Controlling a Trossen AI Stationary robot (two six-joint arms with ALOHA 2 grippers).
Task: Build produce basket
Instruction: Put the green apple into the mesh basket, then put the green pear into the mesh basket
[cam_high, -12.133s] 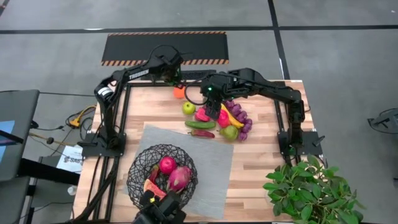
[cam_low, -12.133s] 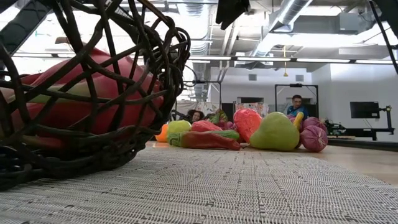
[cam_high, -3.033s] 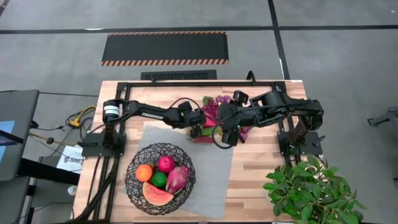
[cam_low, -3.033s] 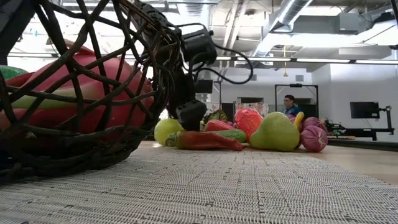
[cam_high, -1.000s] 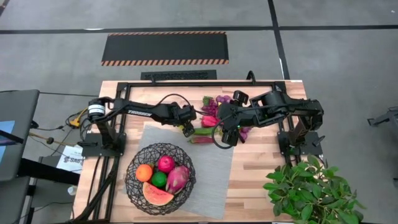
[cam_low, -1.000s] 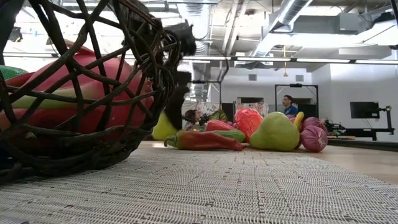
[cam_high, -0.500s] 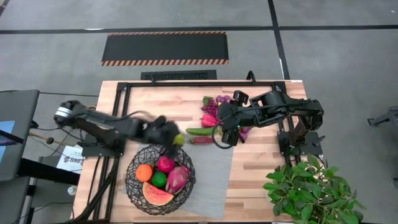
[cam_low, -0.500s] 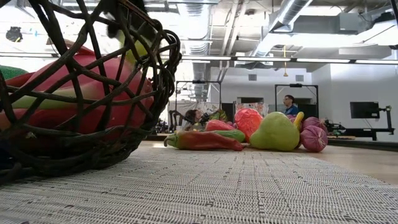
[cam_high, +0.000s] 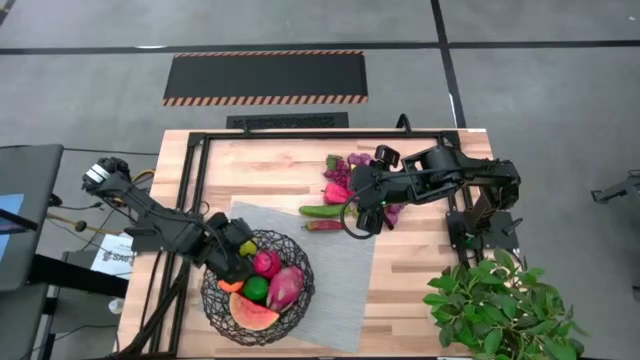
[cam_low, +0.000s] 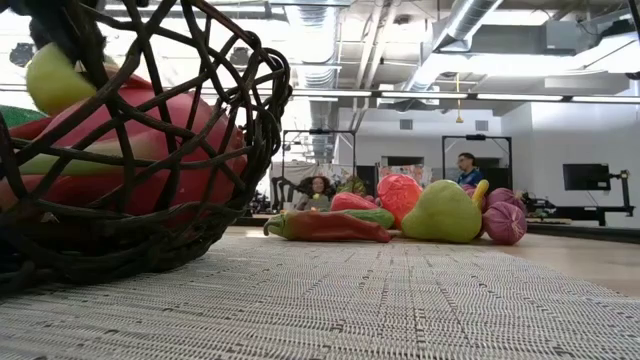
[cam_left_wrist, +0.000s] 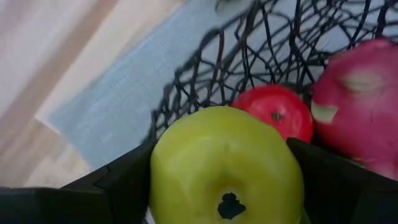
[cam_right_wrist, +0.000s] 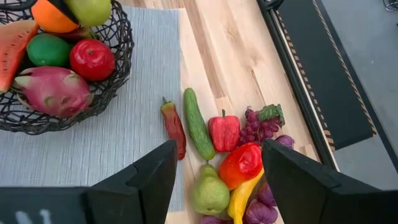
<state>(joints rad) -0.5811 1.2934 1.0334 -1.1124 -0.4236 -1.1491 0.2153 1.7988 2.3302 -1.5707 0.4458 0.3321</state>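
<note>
- the wooden table (cam_high: 420, 255) carried a grey mat (cam_high: 340, 280), which lay under the basket and part of the loose produce, likely as the work area.
- the wire basket (cam_high: 216, 300) sat on the mat's near left corner, already holding a watermelon slice (cam_high: 254, 314), a pink dragon fruit (cam_high: 284, 286), a red apple (cam_high: 266, 263) and a lime (cam_high: 256, 289), packed close so room remained at the rim.
- the left gripper (cam_high: 240, 251) hung over the basket's left rim, its fingers spread wide around a green apple (cam_left_wrist: 225, 167) and clamped on both sides, apparently positioned to let it go among the other fruit.
- the right gripper (cam_right_wrist: 214, 180) hovered above the pile at the table's far side with fingers parted and nothing between them, seemingly waiting its turn.
- a cucumber (cam_right_wrist: 197, 123), a long red pepper (cam_right_wrist: 173, 127), a red bell pepper (cam_right_wrist: 224, 132), a pear (cam_right_wrist: 209, 193) and purple grapes (cam_right_wrist: 261, 123) lay near together, yet to be loaded.
</note>
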